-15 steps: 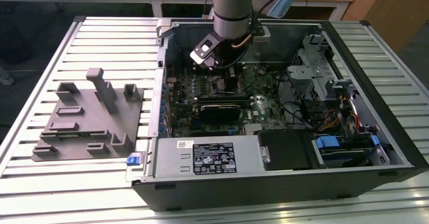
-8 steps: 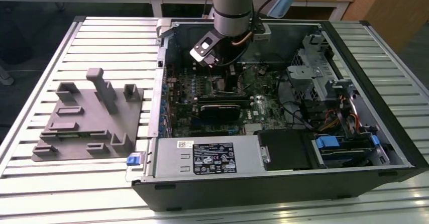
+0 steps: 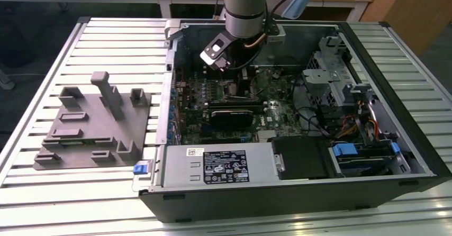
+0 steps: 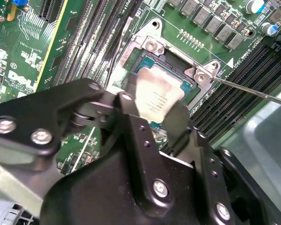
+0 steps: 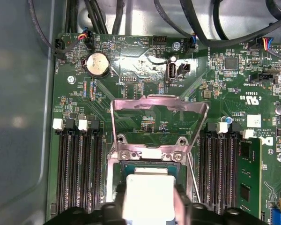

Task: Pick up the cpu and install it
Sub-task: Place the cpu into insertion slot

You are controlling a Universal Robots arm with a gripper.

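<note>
Fingers [image 4: 131, 122] of the gripper [image 4: 155, 112] are closing around the cpu [image 4: 157, 93] — one black finger on each side of its shiny silver top. In both wrist views the cpu sits right over the open socket [image 5: 150, 153] in the green board [image 5: 131, 65]. Whether it touches the socket cannot be told. The socket's metal flap [image 5: 159, 101] stands up, and long black slots [image 5: 79, 168] run along both sides of the socket. In the exterior view the arm [image 3: 244, 8] reaches down into the computer case [image 3: 282, 204]. The case lies on a table [image 3: 106, 35] of metal slats. A grey fixture [image 3: 78, 141] sits near the table's edge on the exterior view's left — well apart from the gripper.
</note>
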